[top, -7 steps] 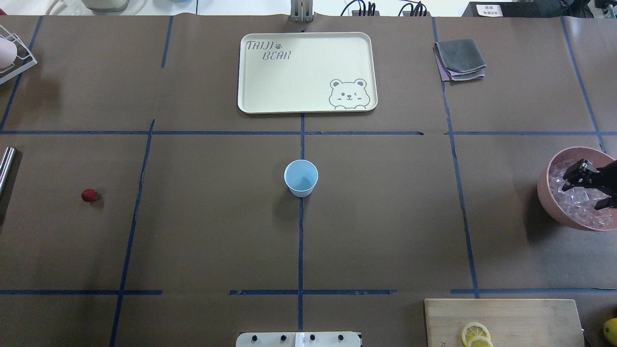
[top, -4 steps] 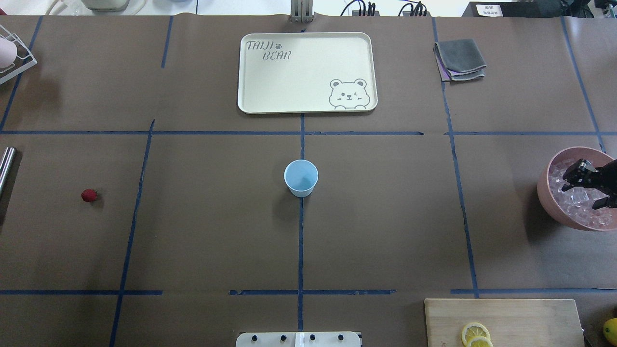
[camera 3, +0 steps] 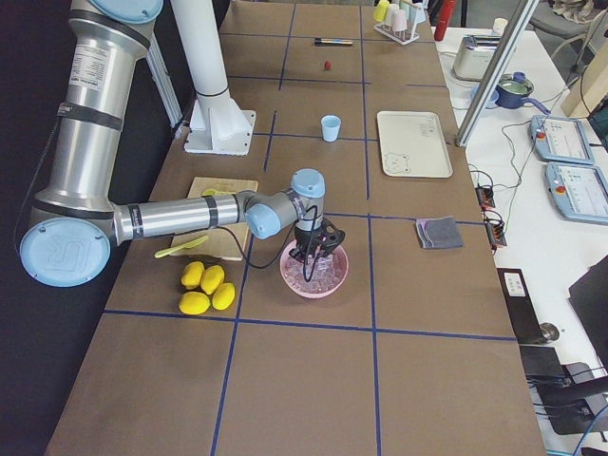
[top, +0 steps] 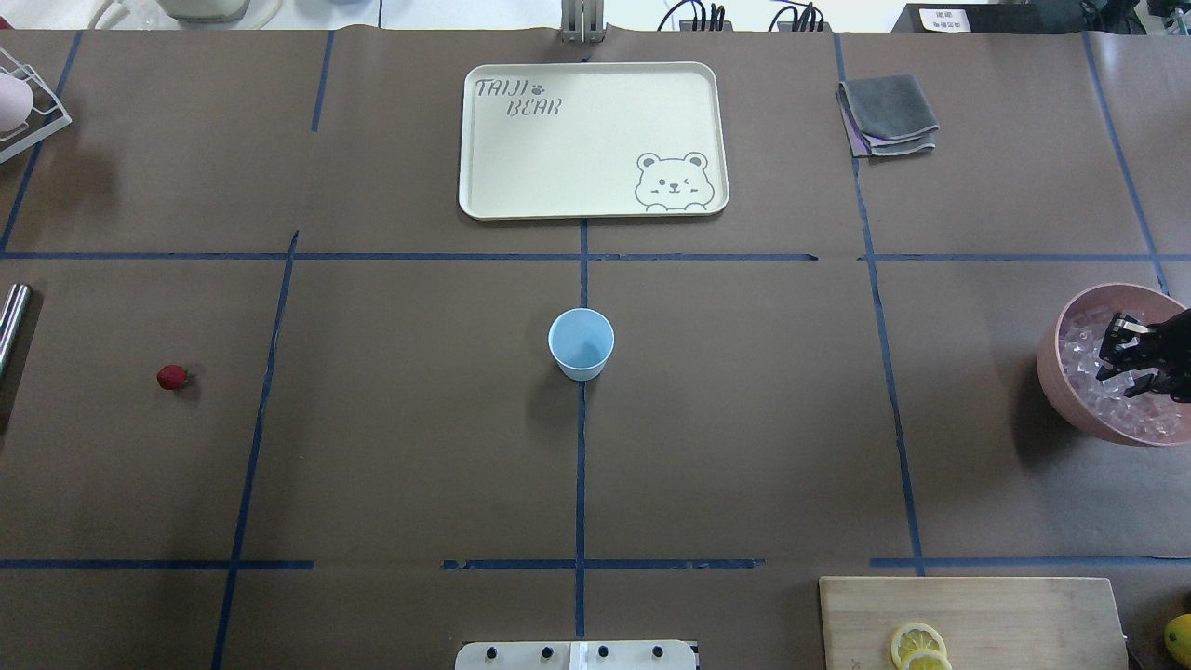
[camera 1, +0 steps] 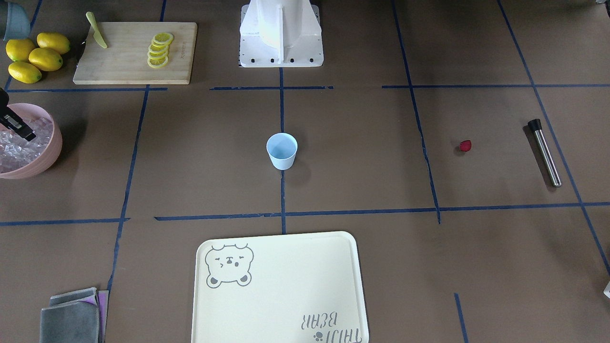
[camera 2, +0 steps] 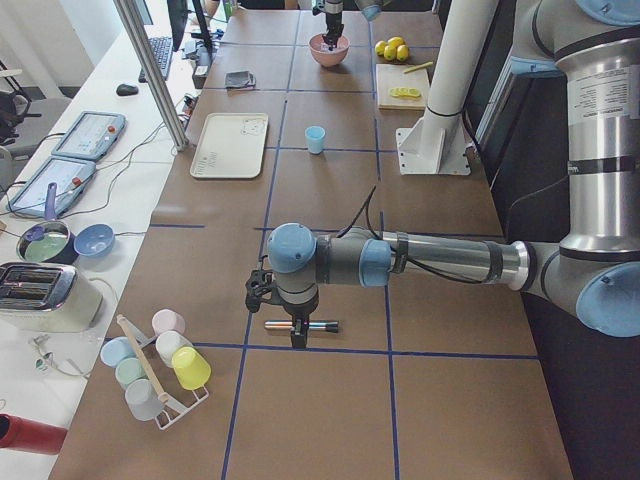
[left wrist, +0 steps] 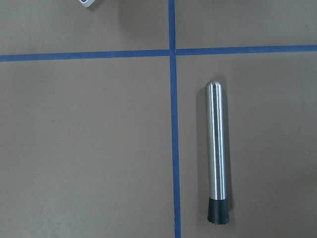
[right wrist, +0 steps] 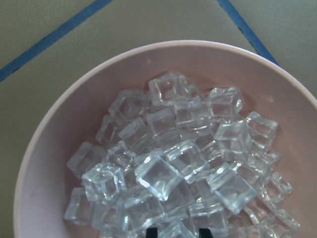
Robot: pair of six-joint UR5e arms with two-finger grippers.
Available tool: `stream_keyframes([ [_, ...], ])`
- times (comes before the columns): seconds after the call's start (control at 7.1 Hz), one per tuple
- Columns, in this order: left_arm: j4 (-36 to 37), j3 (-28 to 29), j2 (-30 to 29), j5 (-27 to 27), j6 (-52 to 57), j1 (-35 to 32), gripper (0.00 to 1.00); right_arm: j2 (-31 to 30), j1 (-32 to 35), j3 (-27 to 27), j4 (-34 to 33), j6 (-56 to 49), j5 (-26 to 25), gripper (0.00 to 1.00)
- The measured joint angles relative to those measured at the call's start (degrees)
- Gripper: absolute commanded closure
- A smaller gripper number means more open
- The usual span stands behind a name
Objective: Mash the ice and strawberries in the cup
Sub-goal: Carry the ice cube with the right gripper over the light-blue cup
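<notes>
Ice [right wrist: 163,173] fills the bowl [right wrist: 49,148] at 3 o'clock from the cup [top: 581,342]. The right gripper [right wrist: 177,231] dips in, jaws close either side of 1 cube, apparently pinching it for transfer. The cup looks empty and stands central, probably so both arms reach it. The strawberry [top: 171,377] lies at 9 o'clock. Beyond it the left gripper [camera 2: 297,338] hovers over the muddler [left wrist: 218,153], likely staged for mashing; I cannot tell how its jaws stand.
</notes>
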Motion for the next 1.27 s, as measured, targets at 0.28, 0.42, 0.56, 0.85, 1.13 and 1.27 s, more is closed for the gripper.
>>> stream_keyframes([
  [0.28, 0.03, -0.15, 0.00, 0.00, 0.00, -0.02, 0.00, 0.09, 0.11, 0.64, -0.03, -0.02, 0.30, 0.99],
  [0.42, 0.07, -0.26, 0.00, 0.00, 0.00, -0.02, 0.00, 0.13, 0.42, 1.71, -0.04, -0.04, 0.41, 0.99],
  [0.56, 0.09, -0.31, 0.00, 0.00, 0.00, -0.02, 0.00, 0.43, 0.86, 3.33, -0.07, -0.03, 0.42, 0.98],
  [0.85, 0.04, -0.43, 0.00, -0.02, 0.02, 0.00, 0.00, 4.75, 0.80, 6.25, -0.34, 2.34, 0.41, 0.97],
  [1.13, -0.01, -0.76, 0.00, -0.08, 0.08, -0.02, 0.00, 14.61, -2.77, 7.02, -0.63, 11.02, 0.39, 0.97],
  [1.27, -0.07, -0.83, 0.02, -0.08, 0.11, -0.03, 0.00, 19.78, -5.81, 7.04, -0.73, 15.79, 0.23, 0.97],
])
